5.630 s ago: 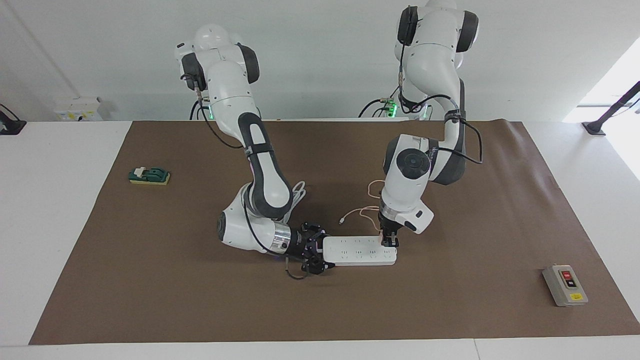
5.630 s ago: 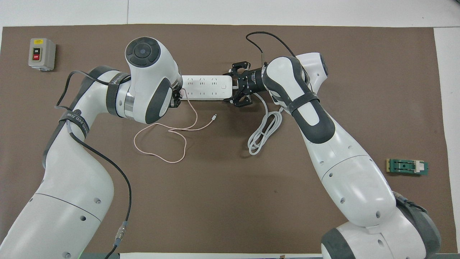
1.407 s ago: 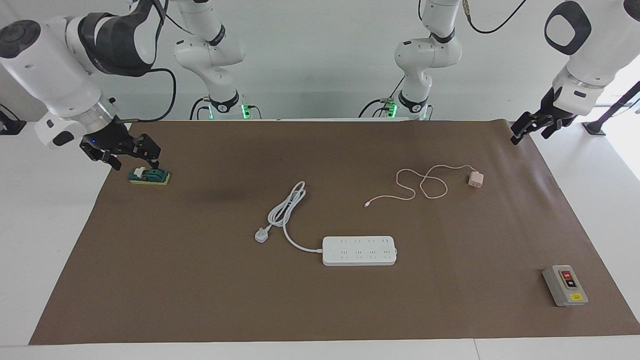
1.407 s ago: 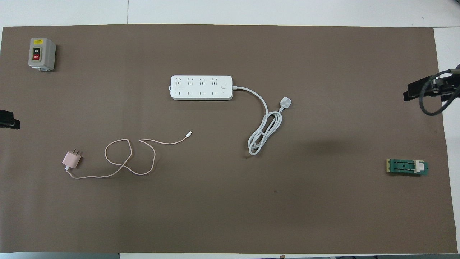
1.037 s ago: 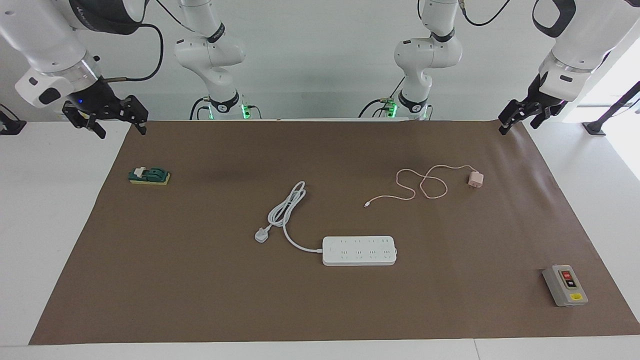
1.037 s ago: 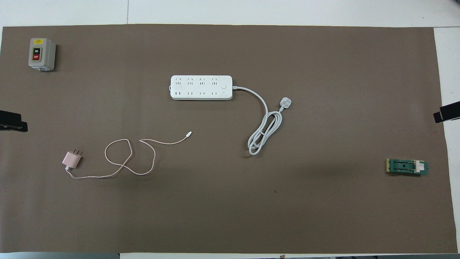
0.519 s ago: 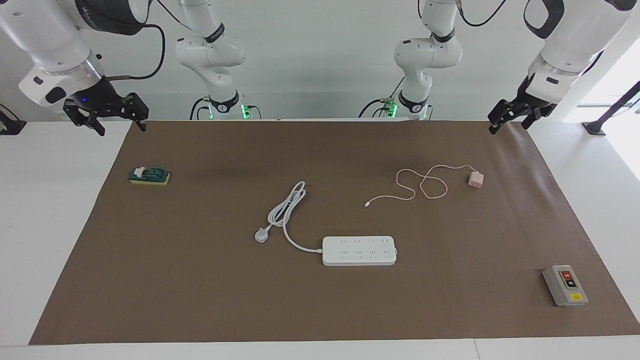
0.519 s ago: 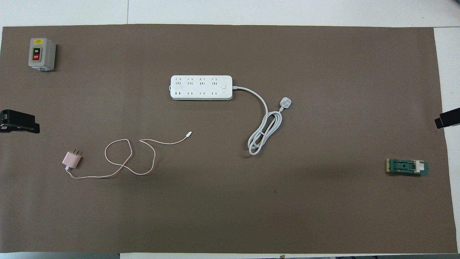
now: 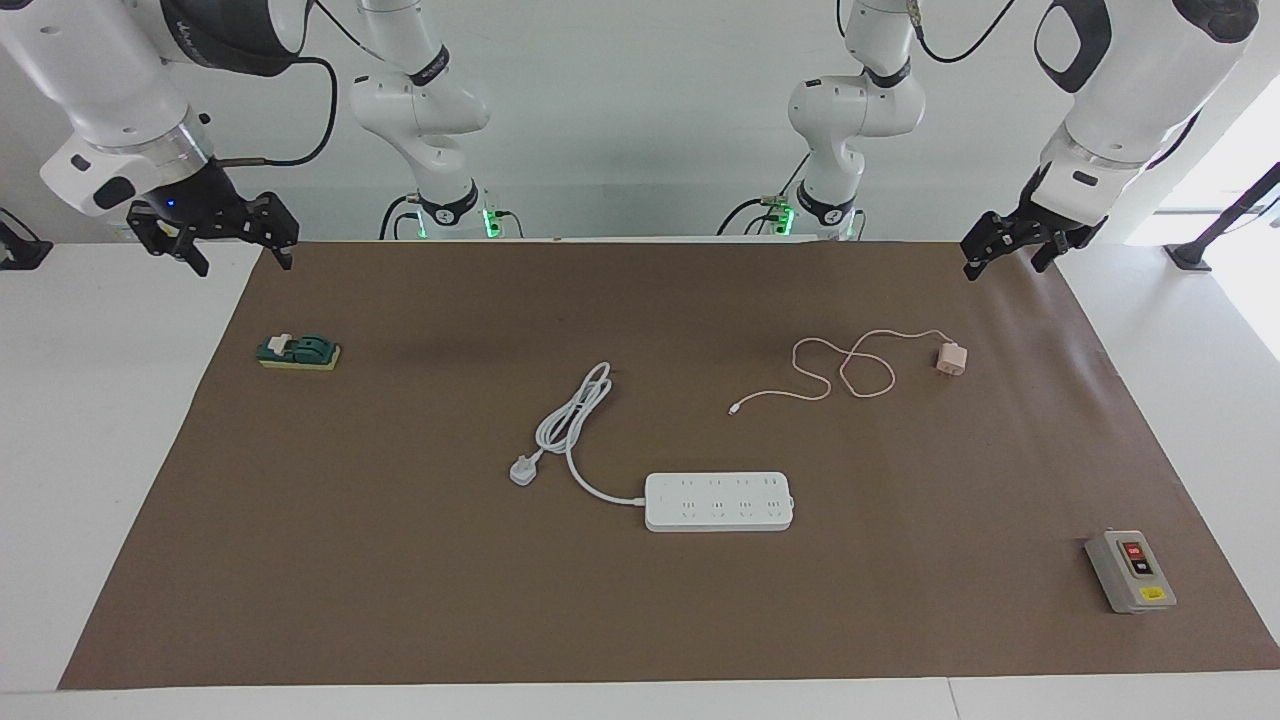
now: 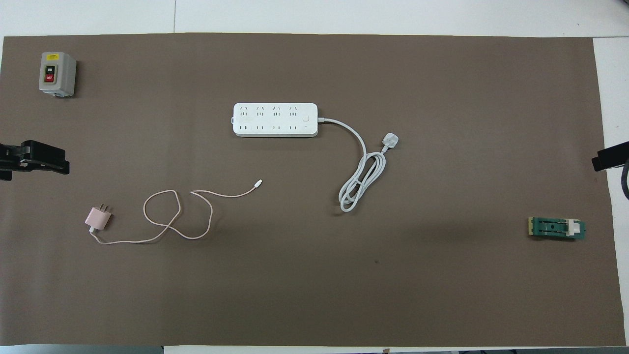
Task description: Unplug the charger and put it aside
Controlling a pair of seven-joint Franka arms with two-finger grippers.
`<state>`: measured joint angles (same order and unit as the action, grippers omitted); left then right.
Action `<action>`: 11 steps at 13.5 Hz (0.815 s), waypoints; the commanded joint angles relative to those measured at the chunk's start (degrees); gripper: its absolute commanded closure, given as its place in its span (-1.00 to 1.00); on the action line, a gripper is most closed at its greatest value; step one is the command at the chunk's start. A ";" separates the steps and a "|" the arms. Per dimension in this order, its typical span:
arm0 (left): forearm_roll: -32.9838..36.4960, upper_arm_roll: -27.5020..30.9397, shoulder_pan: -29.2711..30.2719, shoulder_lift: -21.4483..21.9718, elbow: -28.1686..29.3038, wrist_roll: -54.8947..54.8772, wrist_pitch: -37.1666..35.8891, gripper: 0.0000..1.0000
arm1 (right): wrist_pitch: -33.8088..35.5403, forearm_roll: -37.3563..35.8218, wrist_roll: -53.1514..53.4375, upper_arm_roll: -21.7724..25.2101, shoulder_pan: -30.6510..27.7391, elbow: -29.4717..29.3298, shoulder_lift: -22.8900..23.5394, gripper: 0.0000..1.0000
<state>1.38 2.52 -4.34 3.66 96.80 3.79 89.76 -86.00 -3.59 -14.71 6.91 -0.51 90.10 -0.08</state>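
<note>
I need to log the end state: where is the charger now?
The charger lies unplugged on the mat, toward the left arm's end, nearer the robots than the power strip.

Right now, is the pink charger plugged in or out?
Out: the charger lies on the mat with prongs bare, apart from the power strip.

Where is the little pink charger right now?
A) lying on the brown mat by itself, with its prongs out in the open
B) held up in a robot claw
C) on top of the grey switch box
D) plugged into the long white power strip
A: the charger lies flat on the brown mat, prongs bare, well apart from the power strip.
</note>
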 commanded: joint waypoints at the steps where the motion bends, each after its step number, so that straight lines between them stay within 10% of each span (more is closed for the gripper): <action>1: 0.55 0.46 -0.76 -0.23 -1.18 -1.15 -1.17 -1.00 | -0.66 -0.01 1.61 -1.81 -1.78 1.22 -0.80 -1.00; 11: -1.21 0.55 -0.59 0.12 -0.56 -9.33 -1.08 -1.00 | -0.40 0.25 1.61 -1.81 -1.34 1.22 -1.33 -1.00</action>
<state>0.71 2.53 -4.34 3.67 96.77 -4.36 89.72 -85.99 -3.57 -14.07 6.11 -0.91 90.11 -0.25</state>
